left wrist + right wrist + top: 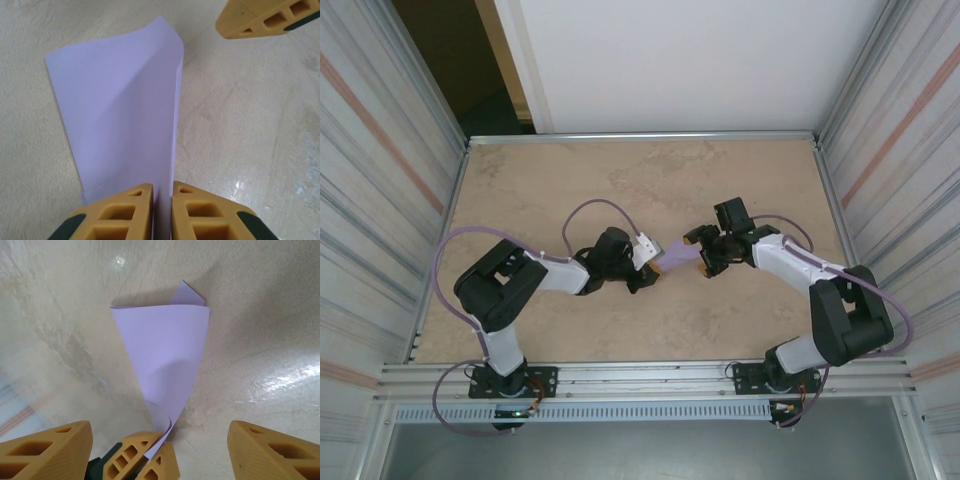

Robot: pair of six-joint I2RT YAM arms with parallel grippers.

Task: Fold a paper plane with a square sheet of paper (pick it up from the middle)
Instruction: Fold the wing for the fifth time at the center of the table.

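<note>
Pressed almost together on the narrow end of a thin lavender sheet of paper (pixel 120 105): the two ribbed yellow fingers of the left gripper (pixel 162 195), holding it firmly. Spread wide and gripping nothing: the matching yellow fingers of the right gripper (pixel 160 427), one at each lower corner of the right wrist view, with the left gripper's fingertips and the pinched paper tip between them. Seen from above, both grippers facing each other over the middle of a beige marbled tabletop (pixel 570 180), the paper bridging the short gap between them. All around, bare stone-patterned surface; farther out, purple cables (pixel 445 250) looping off both black-and-white arms, a metal rail (pixel 650 378) along the near edge, corrugated grey walls (pixel 380 150) at the sides and a white panel (pixel 680 60) at the back. Paper folded into a long tapering wedge, broad at the far end. From the left wrist, a diagonal crease across the top layer and one far corner curling upward, plus one right fingertip near that corner. From the right wrist, a smooth rounded upper face, a second layer peeking out behind, and a shadow on the table beneath. Whether the broad end touches the table, impossible to tell.
</note>
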